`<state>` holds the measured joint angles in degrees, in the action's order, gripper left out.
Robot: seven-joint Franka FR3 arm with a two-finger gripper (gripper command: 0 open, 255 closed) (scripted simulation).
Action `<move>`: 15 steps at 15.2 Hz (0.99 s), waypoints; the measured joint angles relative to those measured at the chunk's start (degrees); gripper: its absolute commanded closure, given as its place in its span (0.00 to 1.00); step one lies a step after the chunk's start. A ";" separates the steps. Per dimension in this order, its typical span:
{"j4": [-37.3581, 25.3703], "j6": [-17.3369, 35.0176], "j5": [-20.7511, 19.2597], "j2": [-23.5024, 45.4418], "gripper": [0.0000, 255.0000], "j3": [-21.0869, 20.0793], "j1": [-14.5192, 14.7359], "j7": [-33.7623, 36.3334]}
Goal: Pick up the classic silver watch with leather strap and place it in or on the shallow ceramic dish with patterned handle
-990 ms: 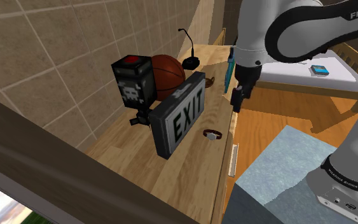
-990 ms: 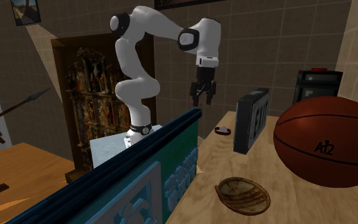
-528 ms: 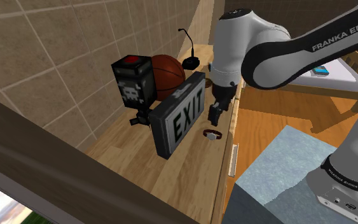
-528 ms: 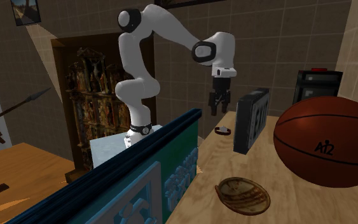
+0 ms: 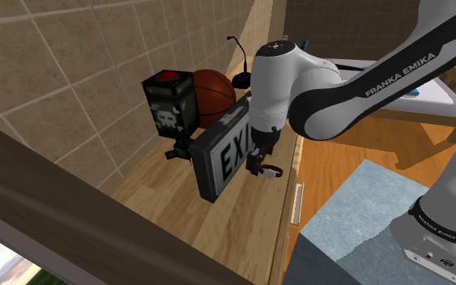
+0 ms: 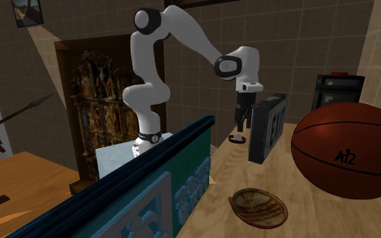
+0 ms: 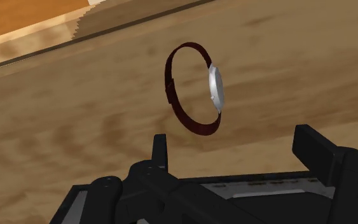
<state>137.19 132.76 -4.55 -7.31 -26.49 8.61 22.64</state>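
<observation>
Hovering close over the watch (image 5: 271, 171) with the jaws spread wide, nothing clamped in them. The watch sits on the desk (image 5: 177, 206) near its right-hand edge, about mid-frame in the shoulder view, just beside the exit sign (image 5: 222, 154). From the wrist cam the watch (image 7: 196, 89) stands on its side, dark red strap in a loop, silver face turned sideways. It's just past the fingers (image 7: 160, 153) and neither one touches it. The second exterior view has the jaws pointing down just above the watch (image 6: 236, 140), middle of the frame, with the exit sign (image 6: 266, 128) right next to it. The dish (image 6: 258, 206) is brown and patterned, bottom centre of that frame, well apart from the watch. A big basketball (image 6: 348, 149) takes up the right side there. A black box (image 5: 169, 105) with a skull on it sits upper left of centre in the shoulder view.
</observation>
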 measured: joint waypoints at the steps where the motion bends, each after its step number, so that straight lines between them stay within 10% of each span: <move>1: 0.19 0.71 -0.41 0.59 0.00 -0.10 -0.06 0.37; 10: 1.22 3.57 -1.97 2.63 0.00 -0.13 -0.47 1.34; 11: 1.22 3.57 -1.97 2.63 1.00 -0.13 -0.47 1.34; 15: 1.22 3.57 -1.97 2.63 1.00 -0.13 -0.47 1.34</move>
<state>138.41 136.33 -6.52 -4.67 -26.62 8.14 23.97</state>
